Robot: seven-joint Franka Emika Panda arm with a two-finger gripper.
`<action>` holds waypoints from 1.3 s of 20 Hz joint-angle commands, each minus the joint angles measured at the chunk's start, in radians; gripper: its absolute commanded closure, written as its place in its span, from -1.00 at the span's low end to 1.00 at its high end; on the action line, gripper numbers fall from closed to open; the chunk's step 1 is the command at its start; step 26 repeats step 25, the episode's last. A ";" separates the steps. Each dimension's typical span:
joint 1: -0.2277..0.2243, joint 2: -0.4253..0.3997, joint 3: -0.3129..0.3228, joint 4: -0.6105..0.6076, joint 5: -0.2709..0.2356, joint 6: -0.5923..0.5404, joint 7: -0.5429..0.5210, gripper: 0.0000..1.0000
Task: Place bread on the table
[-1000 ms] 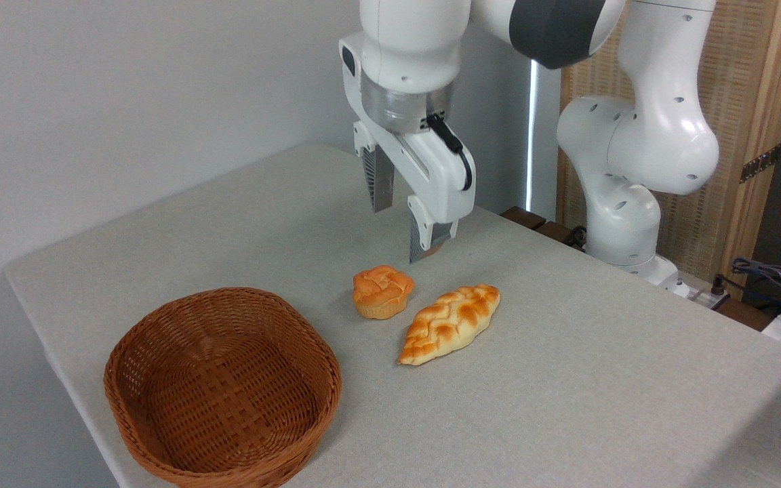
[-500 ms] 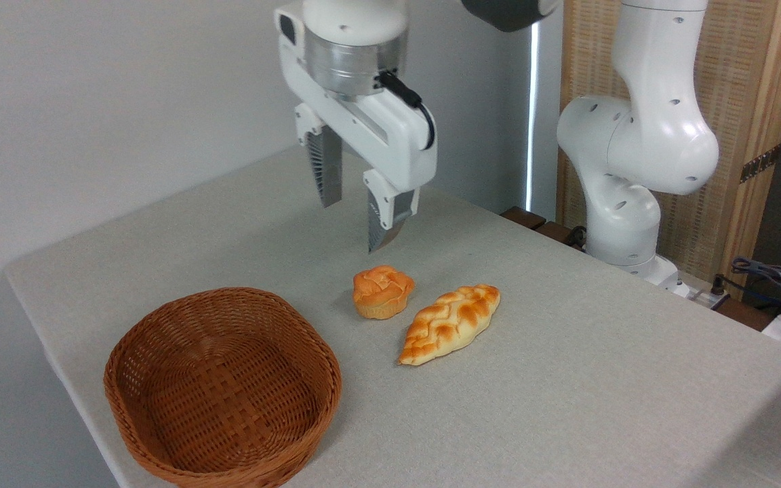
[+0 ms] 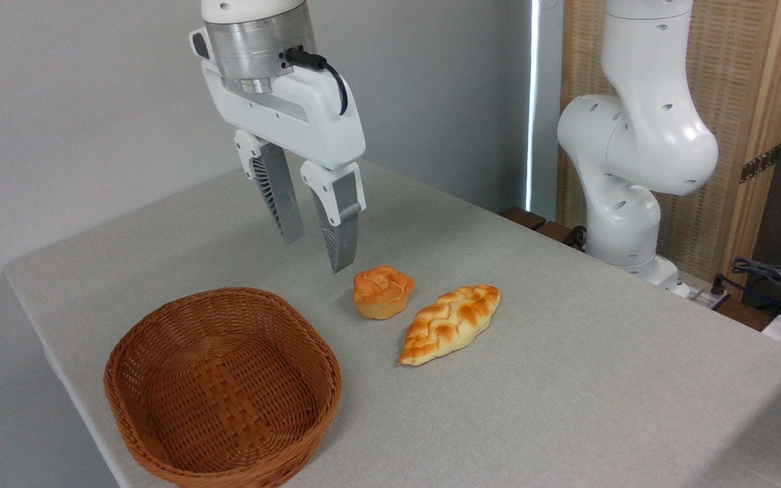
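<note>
The bread (image 3: 450,324), a long braided golden loaf with browned patches, lies flat on the grey-beige table (image 3: 567,379) near its middle. My gripper (image 3: 317,253) hangs in the air up and to the left of the loaf, above the table between the basket and the small bun. Its two fingers (image 3: 339,234) point down with a gap between them and hold nothing. The gripper touches neither bread nor table.
A small round orange bun (image 3: 382,291) sits just left of the loaf. A brown wicker basket (image 3: 224,390), with nothing in it, stands at the table's front left. The arm's white base (image 3: 624,224) rises at the back right; cables (image 3: 780,285) lie at the far right.
The gripper has swung left and slightly toward the camera, from above the bun's far side to above the space between bun and basket. It stays open and empty. Loaf and bun have not moved.
</note>
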 commanded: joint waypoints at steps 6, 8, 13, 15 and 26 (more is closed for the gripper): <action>0.000 0.002 0.000 0.021 0.007 0.033 -0.020 -1.00; -0.005 -0.003 -0.014 0.021 0.007 0.028 -0.038 -1.00; -0.003 0.020 -0.043 0.021 0.015 0.028 -0.095 -1.00; -0.003 0.014 -0.054 0.020 0.015 0.025 -0.096 -1.00; -0.001 0.011 -0.046 0.021 0.000 0.011 -0.030 -1.00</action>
